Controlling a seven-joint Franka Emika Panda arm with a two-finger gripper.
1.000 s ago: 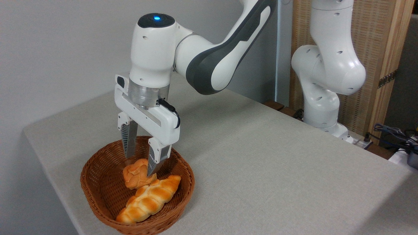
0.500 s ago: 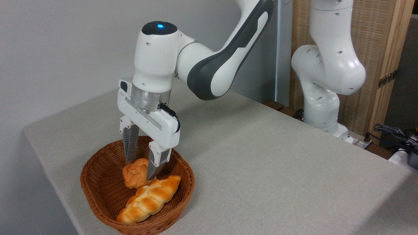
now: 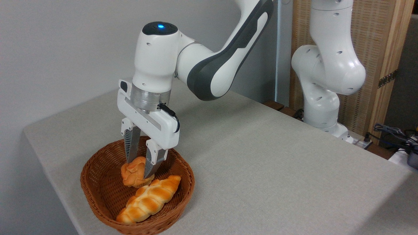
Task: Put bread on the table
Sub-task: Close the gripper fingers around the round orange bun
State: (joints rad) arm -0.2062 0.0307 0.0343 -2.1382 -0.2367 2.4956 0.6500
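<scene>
Camera view: the gripper [image 3: 138, 166] points down at a slant into the wicker basket [image 3: 98, 182], jaws clamped on the bread [image 3: 132, 173], one finger on each side of its knotted top. The bun sits between the jaws, inside the basket, right above the braided roll [image 3: 148, 199] lying just below and in front. The counter [image 3: 261, 156] stretches off to the right of the jaws.

— What finishes do you see?
— I see a matt speckled desk [image 3: 261, 156] top, a rough brown wicker basket [image 3: 98, 182], glossy golden bread [image 3: 132, 171].
— The arm?
— Smooth shiny white plastic, brushed metal wrist.
</scene>
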